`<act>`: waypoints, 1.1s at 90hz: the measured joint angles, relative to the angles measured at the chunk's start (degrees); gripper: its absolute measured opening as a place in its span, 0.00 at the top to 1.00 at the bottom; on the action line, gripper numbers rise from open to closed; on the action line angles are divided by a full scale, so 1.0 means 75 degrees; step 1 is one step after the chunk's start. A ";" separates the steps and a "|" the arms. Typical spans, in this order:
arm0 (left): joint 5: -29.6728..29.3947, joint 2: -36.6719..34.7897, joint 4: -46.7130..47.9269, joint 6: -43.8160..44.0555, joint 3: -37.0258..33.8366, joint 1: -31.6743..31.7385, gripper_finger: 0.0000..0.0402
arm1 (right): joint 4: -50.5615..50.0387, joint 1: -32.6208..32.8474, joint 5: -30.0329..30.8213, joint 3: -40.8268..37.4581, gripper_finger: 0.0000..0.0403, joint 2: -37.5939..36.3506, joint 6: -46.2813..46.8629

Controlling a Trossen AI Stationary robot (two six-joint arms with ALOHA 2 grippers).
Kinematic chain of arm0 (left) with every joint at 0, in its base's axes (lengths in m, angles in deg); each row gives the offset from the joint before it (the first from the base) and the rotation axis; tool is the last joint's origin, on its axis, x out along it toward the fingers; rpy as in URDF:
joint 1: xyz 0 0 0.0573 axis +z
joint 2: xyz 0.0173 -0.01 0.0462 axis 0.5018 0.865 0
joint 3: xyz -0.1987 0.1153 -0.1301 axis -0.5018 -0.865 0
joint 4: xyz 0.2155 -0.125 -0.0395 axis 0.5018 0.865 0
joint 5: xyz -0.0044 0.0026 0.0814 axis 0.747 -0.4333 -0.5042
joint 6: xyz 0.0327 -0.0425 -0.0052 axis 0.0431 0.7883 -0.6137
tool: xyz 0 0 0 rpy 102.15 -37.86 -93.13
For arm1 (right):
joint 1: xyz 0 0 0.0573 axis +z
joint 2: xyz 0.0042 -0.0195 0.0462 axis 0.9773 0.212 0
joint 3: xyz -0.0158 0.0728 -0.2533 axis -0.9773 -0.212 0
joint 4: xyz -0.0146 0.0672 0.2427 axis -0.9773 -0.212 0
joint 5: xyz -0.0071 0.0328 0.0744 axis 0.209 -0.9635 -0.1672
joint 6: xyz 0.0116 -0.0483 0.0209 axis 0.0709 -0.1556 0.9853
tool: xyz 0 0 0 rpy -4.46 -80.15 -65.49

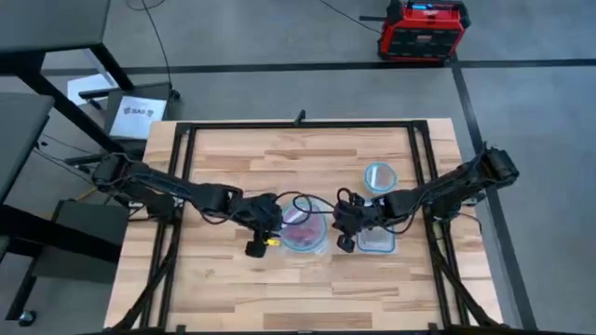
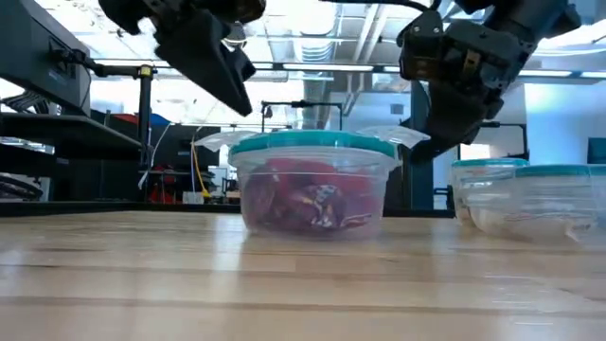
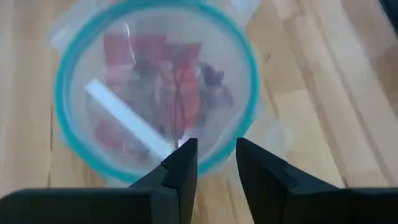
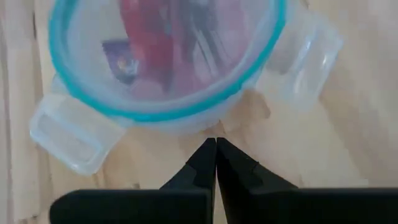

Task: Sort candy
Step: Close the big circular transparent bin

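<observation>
A clear round bowl (image 1: 304, 233) with a bluish rim and a tabbed lid stands mid-table, holding red and purple candy (image 3: 171, 87). My left gripper (image 1: 267, 226) hovers just left of it and above its rim, its fingers (image 3: 214, 155) open with a narrow gap and nothing between them. My right gripper (image 1: 345, 226) hangs just right of the bowl, its fingers (image 4: 216, 152) shut, pointing down beside a lid tab (image 4: 308, 53). In the low view only the left gripper stands above the bowl's lid (image 2: 312, 142).
A second round bowl (image 1: 379, 175) stands farther back on the right, and a clear rectangular tub (image 1: 377, 242) sits under the right arm, close beside the candy bowl. Bare wood lies along the near edge (image 1: 298, 298) and on the far left.
</observation>
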State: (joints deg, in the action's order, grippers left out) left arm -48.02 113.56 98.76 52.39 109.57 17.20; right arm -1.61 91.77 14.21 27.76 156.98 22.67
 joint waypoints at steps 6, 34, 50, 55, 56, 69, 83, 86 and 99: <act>-0.0111 0.0000 0.0138 0.0158 -0.0003 -0.0206 0.76 | 0.0012 -0.0067 0.0001 0.0077 1.00 -0.0126 -0.0215; -0.0853 0.0006 0.0284 0.1162 -0.0047 -0.1109 0.76 | 0.0071 -0.0318 0.0200 0.0137 1.00 -0.0340 -0.0835; -0.1490 0.0007 0.0302 0.1769 -0.0047 -0.1580 0.76 | 0.0068 -0.0339 0.0232 0.0137 1.00 -0.0340 -0.0913; -0.1694 0.0011 0.0305 0.1977 -0.0047 -0.1738 0.76 | 0.0061 -0.0338 0.0338 0.0137 1.00 -0.0340 -0.0916; -0.1732 0.0019 0.0303 0.2021 -0.0047 -0.1769 0.76 | 0.0059 -0.0337 0.0352 0.0137 1.00 -0.0340 -0.0916; -0.1983 0.0334 0.0164 0.2681 -0.0047 -0.2154 0.76 | 0.0061 -0.0266 0.0399 0.0137 1.00 -0.0340 -0.0916; -0.2062 0.1032 -0.0487 0.3351 -0.0047 -0.2557 0.76 | 0.0062 -0.0158 0.0399 0.0137 1.00 -0.0340 -0.0913; -0.2100 0.1179 -0.0668 0.3487 -0.0047 -0.2632 0.76 | 0.0065 -0.0132 0.0401 0.0137 1.00 -0.0340 -0.0913; -0.2600 0.1791 -0.1476 0.3944 -0.0052 -0.2883 0.76 | 0.0065 -0.0007 0.0401 0.0137 1.00 -0.0338 -0.0910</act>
State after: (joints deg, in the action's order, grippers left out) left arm -67.53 126.99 87.69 81.97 109.18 -4.42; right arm -1.12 91.71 17.22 28.79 154.45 15.85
